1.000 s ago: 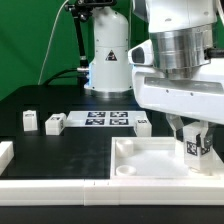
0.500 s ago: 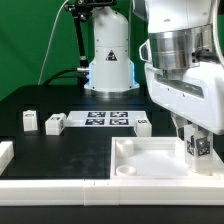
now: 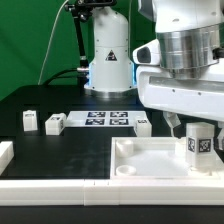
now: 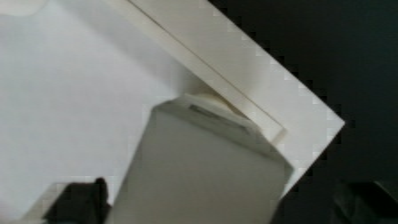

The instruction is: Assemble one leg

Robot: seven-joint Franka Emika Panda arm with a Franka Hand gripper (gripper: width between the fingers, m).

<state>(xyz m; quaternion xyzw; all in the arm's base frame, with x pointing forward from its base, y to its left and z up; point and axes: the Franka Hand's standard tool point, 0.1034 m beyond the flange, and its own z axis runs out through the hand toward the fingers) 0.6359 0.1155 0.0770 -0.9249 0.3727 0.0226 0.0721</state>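
**Leg upright under the hand, at a corner of the white tray**

A white bar edges the near side of the black table, with the tray just behind it. Farther back, off to the exterior view's left of the hand, are three more blocks and the marker board, before a green curtain. The arm points straight down, gripper over the tray's corner. The leg stands between its fingers; I cannot tell whether they clamp it.

I see white leg, black-and-white square tag on face, at white panel. Beyond panel: black table, white marker board with black tags, green backdrop. Before panel: white bar.
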